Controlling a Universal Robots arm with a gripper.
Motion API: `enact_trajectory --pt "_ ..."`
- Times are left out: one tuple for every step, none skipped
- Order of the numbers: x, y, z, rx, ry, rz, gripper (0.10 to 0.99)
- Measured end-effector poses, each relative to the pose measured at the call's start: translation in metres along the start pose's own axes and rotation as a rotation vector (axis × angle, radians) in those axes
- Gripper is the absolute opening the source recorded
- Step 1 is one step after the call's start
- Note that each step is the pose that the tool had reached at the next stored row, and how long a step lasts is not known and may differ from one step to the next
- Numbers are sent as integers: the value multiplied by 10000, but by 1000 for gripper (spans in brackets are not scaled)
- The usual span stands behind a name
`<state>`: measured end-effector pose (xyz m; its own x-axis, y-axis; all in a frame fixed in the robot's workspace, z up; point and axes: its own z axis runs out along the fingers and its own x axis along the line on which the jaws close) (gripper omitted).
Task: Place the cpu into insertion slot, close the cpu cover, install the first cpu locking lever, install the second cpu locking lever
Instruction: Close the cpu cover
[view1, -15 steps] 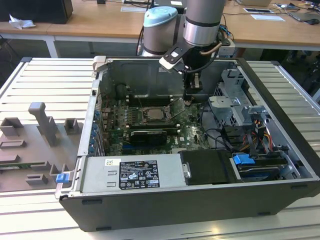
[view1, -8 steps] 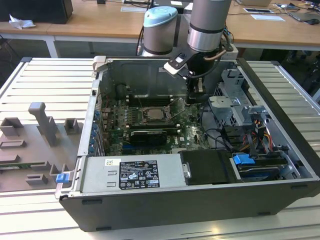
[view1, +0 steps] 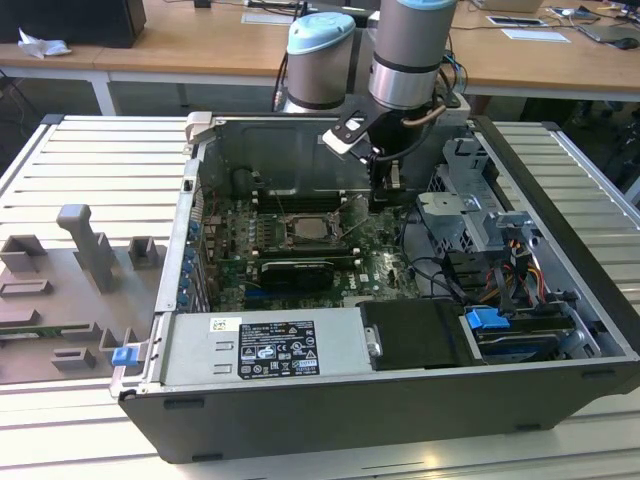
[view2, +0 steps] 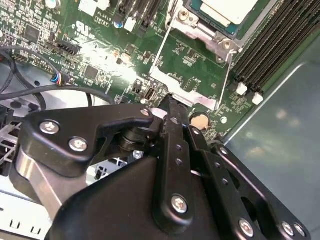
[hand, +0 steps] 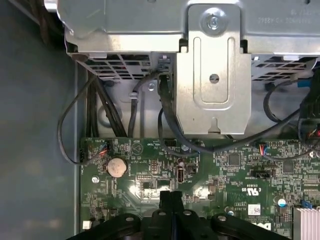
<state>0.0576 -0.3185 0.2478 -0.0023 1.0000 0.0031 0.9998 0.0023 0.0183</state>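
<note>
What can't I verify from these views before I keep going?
- Cpu, second wrist view: cut off by the picture's edge, so its seating can't be judged.
- Locking lever, same view: one end leaves the picture; latched or free is unclear.
- Board under the shut gripper, second wrist view: hidden by the gripper's own body.
- Cover, exterior view: too small to judge closed.

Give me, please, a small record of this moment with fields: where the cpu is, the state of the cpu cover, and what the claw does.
cpu: lies in the insertion slot, metal top up
cpu cover: open, raised off the slot
claw: shut, empty, tip at the cover's free edge; contact unclear
nearby: coin cell on the motherboard
</note>
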Motion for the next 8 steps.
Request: enact_trajectory --pt "0 -8 0 0 0 0 106" --pt "0 -15 0 0 0 0 106" --pt "0 -19 0 0 0 0 106" --pt "0 -31 0 0 1 1 106" --pt "0 -41 -1 0 1 0 106" --pt "0 -55 -1 0 1 0 106" --pt "0 -62 -1 0 2 0 106" --pt "0 -68 -1 0 2 0 106"
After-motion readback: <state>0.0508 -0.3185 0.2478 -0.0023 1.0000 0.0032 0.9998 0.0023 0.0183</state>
